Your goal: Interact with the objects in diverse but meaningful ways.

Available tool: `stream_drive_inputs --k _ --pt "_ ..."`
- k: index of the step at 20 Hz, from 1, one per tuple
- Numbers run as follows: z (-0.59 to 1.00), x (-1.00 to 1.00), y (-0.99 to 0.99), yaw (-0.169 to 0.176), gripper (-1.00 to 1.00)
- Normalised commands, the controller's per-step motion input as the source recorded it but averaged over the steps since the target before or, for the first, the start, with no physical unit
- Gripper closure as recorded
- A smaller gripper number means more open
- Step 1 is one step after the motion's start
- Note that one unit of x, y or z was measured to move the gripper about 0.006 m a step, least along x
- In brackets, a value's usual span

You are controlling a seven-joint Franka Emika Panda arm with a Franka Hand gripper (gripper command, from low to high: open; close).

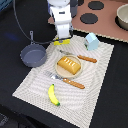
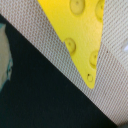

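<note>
The yellow cheese wedge lies at the far edge of the woven placemat. My gripper is directly over it and hides most of it. The wrist view shows the cheese wedge very close, with round holes, lying on the mat. No fingers show there, so I cannot tell whether the jaws are open or shut. The pale blue milk carton stands to the exterior view's right of the gripper. The bread loaf sits on a plate. The banana lies near the mat's front. The grey frying pan is at the exterior view's left.
A toy knife and a fork with orange handles flank the plate. A stove board with black burners and a grey pot are at the back right. Black table surrounds the mat. A cable arcs at the back left.
</note>
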Motion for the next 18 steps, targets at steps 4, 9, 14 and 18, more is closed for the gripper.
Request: stream_drive_inputs --k 4,9,14,18 --pt "-0.20 0.00 0.27 0.013 -1.00" --pt "-0.23 0.00 0.29 0.020 -1.00" --pt "-0.21 0.00 0.25 0.026 1.00" --pt "-0.23 -0.01 0.18 0.029 1.00"
